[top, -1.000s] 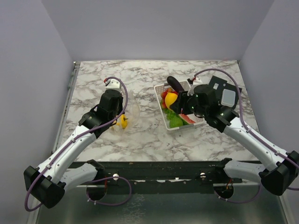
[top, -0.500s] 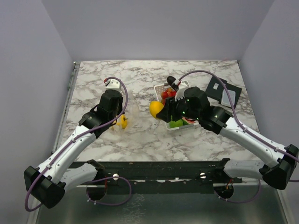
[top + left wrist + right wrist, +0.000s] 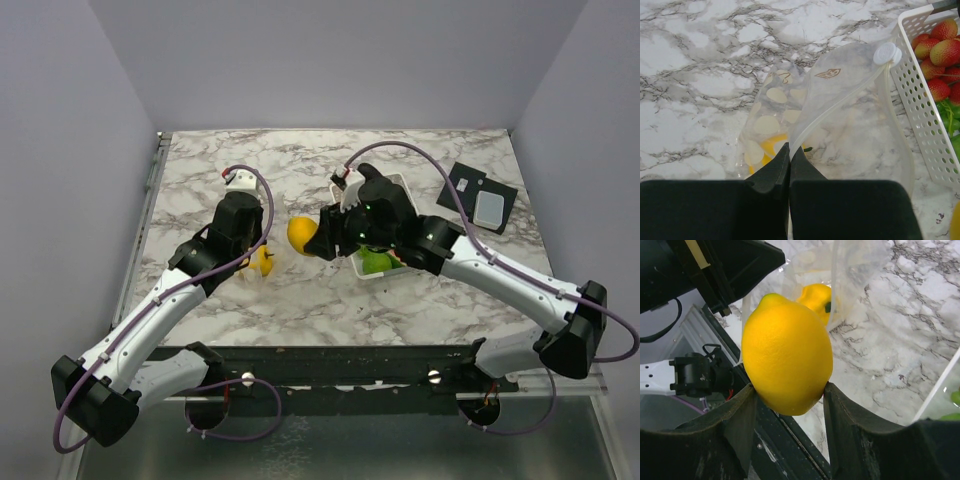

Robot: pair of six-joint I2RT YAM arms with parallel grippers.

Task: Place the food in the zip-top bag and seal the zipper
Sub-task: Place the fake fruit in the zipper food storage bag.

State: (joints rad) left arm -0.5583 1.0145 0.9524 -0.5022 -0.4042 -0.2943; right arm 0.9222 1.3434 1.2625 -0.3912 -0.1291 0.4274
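Right jaws are clamped on a toy lemon (image 3: 787,352) wedged between them. Left jaws are pinched tight, on the zip-top bag (image 3: 840,115) edge I think. The bag spreads just ahead with a yellow piece (image 3: 767,147) inside.

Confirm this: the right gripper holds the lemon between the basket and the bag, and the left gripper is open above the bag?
No. The left gripper is shut, pinching the zip-top bag at its edge, as the left wrist view shows. The right gripper does hold the lemon between basket and bag.
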